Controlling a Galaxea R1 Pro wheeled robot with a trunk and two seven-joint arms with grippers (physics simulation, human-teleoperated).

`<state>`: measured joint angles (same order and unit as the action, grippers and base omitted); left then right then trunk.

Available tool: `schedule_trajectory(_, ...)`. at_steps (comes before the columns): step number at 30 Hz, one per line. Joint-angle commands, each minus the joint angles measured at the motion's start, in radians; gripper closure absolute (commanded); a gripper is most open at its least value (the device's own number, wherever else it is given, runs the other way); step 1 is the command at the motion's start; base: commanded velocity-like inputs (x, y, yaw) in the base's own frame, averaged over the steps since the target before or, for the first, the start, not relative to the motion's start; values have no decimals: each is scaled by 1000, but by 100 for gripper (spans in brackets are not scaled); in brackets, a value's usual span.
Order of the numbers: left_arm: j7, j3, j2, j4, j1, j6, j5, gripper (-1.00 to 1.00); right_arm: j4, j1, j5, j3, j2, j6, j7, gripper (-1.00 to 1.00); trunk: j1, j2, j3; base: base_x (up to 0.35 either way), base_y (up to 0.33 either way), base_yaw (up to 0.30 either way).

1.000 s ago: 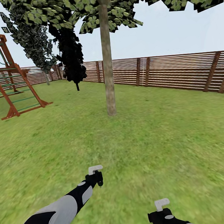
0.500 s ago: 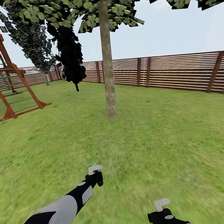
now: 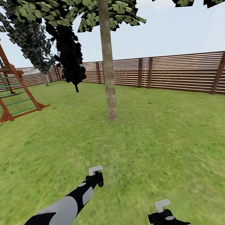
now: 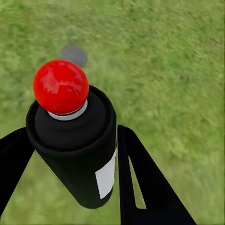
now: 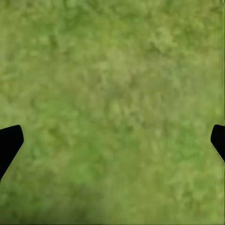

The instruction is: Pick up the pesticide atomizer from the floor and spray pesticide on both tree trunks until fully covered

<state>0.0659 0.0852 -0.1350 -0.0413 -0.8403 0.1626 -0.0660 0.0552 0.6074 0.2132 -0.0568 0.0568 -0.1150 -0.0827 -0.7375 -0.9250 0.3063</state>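
Observation:
A broadleaf tree stands ahead in the head view, its straight grey-brown trunk (image 3: 108, 65) rising from the lawn to a crown of flat green leaves (image 3: 82, 6). I see no white specks on the bark. My left gripper (image 3: 98, 179) reaches forward low over the grass, well short of the trunk. In the left wrist view this gripper (image 4: 70, 131) is shut on the pesticide atomizer (image 4: 75, 159), a black bottle with a white label (image 4: 107, 176) and a red nozzle tip (image 4: 61, 86). My right gripper (image 5: 112, 140) is open over bare grass.
A wooden playset (image 3: 8, 87) stands at the left. A slat fence (image 3: 177, 72) runs across the back. Two dark conifers (image 3: 68, 51) rise behind the tree. A grey round patch (image 4: 73, 55) lies in the grass beyond the bottle. Open lawn (image 3: 162, 138) surrounds the trunk.
The whole view has shifted: the trunk looks slightly nearer and the playset has slid left, so the camera moved. Both arms keep their pose.

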Motion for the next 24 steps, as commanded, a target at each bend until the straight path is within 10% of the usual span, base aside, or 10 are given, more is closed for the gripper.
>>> schedule_trajectory(1, 0, 0, 0, 0, 0, 0, 0, 100, 0, 0, 0, 0, 0, 0, 0, -100, 0, 0, 0, 350, 0, 0)
schedule_trajectory(24, 0, -1, 0, 0, 1, 1, 0, 100, 0, 0, 0, 0, 0, 0, 1, -100, 0, 0, 0, 350, 0, 0)
